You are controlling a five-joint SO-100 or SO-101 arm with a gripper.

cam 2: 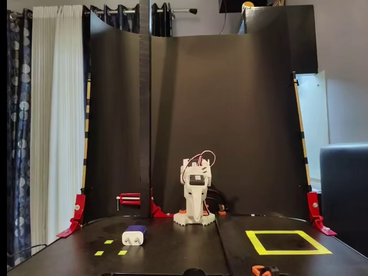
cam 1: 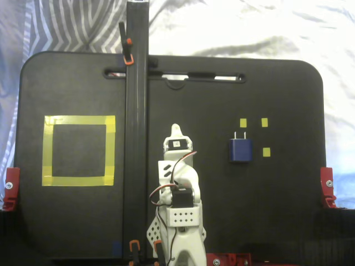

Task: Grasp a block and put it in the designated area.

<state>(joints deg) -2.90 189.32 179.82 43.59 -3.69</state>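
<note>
While the arm [cam 1: 177, 188] is sitting folded, gripper [cam 1: 176, 131] looking closed and empty, block [cam 1: 240, 149] lying among small tape squares, area [cam 1: 79, 151] well apart

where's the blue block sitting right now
In a fixed view from above, the block lies right of the arm, among three small yellow tape squares, far from the yellow-taped area at left.
</note>
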